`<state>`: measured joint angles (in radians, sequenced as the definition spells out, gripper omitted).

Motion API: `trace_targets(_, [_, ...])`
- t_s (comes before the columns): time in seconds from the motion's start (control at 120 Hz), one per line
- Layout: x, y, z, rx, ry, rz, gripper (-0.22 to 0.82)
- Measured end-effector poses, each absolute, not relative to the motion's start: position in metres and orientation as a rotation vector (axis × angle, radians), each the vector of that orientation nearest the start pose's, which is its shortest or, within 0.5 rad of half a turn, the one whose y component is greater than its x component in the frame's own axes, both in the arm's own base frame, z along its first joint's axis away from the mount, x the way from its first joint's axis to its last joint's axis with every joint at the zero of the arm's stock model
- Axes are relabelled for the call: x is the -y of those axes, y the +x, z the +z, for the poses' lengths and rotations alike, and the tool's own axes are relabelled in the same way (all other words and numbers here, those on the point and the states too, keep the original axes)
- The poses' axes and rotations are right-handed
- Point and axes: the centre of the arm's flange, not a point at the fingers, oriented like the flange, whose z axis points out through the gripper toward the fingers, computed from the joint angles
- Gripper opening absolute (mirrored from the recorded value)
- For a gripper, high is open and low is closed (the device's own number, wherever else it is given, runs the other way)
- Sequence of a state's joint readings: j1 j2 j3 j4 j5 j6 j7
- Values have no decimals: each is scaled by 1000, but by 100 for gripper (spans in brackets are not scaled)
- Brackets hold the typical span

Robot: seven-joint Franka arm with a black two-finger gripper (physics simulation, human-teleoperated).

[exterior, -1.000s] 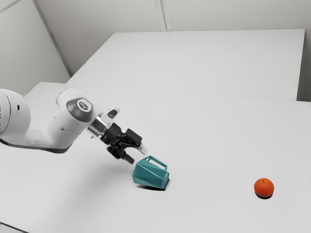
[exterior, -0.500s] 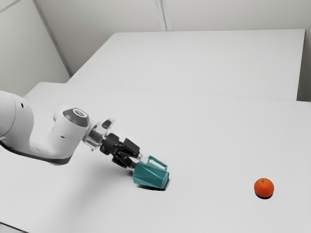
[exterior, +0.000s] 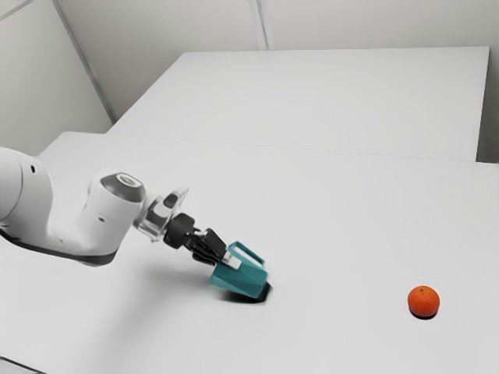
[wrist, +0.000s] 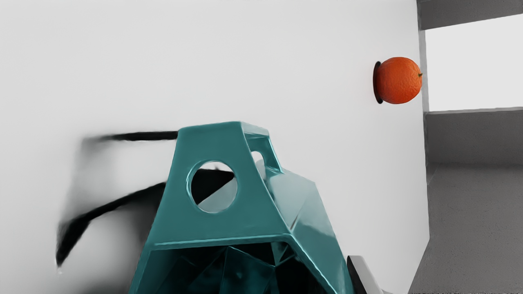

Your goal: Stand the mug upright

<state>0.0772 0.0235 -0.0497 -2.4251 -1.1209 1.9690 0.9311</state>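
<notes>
My jaws [exterior: 228, 263] pinch the mug [exterior: 242, 279] near its open end, over the tabletop [exterior: 335, 226]. Its long axis slants away toward the exterior view's right, base lower; uprighting it means swinging that base beneath the mouth. Glossy teal facets, angular handle.
</notes>
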Motion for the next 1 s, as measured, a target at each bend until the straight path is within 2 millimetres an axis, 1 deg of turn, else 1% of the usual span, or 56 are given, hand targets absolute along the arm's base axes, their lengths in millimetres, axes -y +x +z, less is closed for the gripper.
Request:
trace_targets(0.058, [46, 457, 295, 200, 2147, 56, -14])
trace_targets(0.158, [48, 457, 307, 238, 2145, 87, -15])
trace_targets(0.225, [49, 457, 321, 269, 2145, 117, -15])
trace_targets(0.267, [51, 460, 333, 297, 2148, 143, -16])
trace_targets(0.333, [54, 469, 356, 370, 2172, 174, -16])
trace_targets(0.4, [55, 487, 388, 488, 2238, 196, -16])
trace_targets(0.483, [51, 507, 425, 645, 2367, 194, -17])
trace_targets(0.542, [47, 516, 442, 725, 2469, 168, -17])
trace_targets(0.625, [39, 525, 459, 790, 2610, 123, -18])
trace_targets(0.742, [26, 539, 471, 813, 2788, 64, -18])
trace_targets(0.808, [21, 547, 474, 797, 2865, 42, -18])
trace_targets(0.9, [15, 560, 466, 738, 2930, 7, -18])
trace_targets(1.0, [11, 572, 448, 670, 2984, -43, -18])
